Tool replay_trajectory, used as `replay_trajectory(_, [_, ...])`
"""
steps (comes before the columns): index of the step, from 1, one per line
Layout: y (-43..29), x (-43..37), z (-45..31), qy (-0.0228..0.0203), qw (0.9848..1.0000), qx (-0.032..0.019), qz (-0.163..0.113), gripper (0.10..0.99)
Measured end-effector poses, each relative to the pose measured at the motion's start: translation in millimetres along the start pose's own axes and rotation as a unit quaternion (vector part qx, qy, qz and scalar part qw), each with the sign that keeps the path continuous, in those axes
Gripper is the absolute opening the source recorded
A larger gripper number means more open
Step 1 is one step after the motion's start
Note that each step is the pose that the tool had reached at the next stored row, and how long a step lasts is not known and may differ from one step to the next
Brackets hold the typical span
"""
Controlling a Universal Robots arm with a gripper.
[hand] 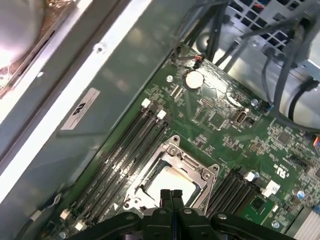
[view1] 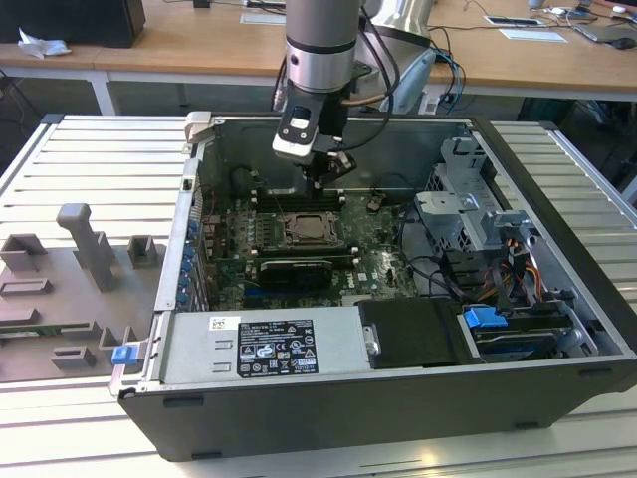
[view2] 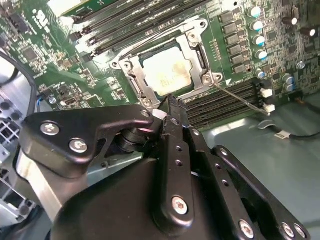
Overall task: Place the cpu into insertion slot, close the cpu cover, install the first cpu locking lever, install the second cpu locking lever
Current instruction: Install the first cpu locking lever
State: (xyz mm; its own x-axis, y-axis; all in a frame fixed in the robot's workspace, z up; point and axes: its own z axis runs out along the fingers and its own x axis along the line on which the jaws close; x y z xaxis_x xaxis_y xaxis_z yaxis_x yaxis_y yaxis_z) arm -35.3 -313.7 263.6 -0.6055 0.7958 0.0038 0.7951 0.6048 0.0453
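Gripper (view1: 320, 181) hangs mid-frame in the exterior view, just above the cpu (view1: 311, 230). In the second wrist view its fingers meet, empty, beside the cpu cover (view2: 200, 56) framing the chip. In the first wrist view the closed tips sit over the chip's edge.

Silver-grey arm (view1: 320, 45), black cables (view1: 388, 72); black end effector (view2: 172, 104), silver screws (view2: 179, 204).

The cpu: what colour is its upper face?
Pale silver-beige; the cpu shows best in the second wrist view.
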Motion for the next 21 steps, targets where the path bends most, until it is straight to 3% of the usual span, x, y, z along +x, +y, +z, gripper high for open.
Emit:
replay_trajectory(6, [0.0, 0.0, 0.0, 0.0019, 0.9992, 0.0002, -0.041, 0.106])
replay_trajectory(10, [0.0, 0.0, 0.0, 0.0031, 0.9976, 0.0003, -0.069, 0.106])
replay_trajectory(12, [0.0, 0.0, 0.0, 0.004, 0.996, 0.0003, -0.089, 0.106])
replay_trajectory(16, [0.0, 0.0, 0.0, 0.006, 0.9913, 0.0005, -0.132, 0.106])
replay_trajectory(17, [0.0, 0.0, 0.0, 0.0068, 0.9887, 0.0005, -0.15, 0.106])
replay_trajectory(21, [0.0, 0.0, 0.0, 0.0081, 0.9838, 0.0006, -0.179, 0.106])
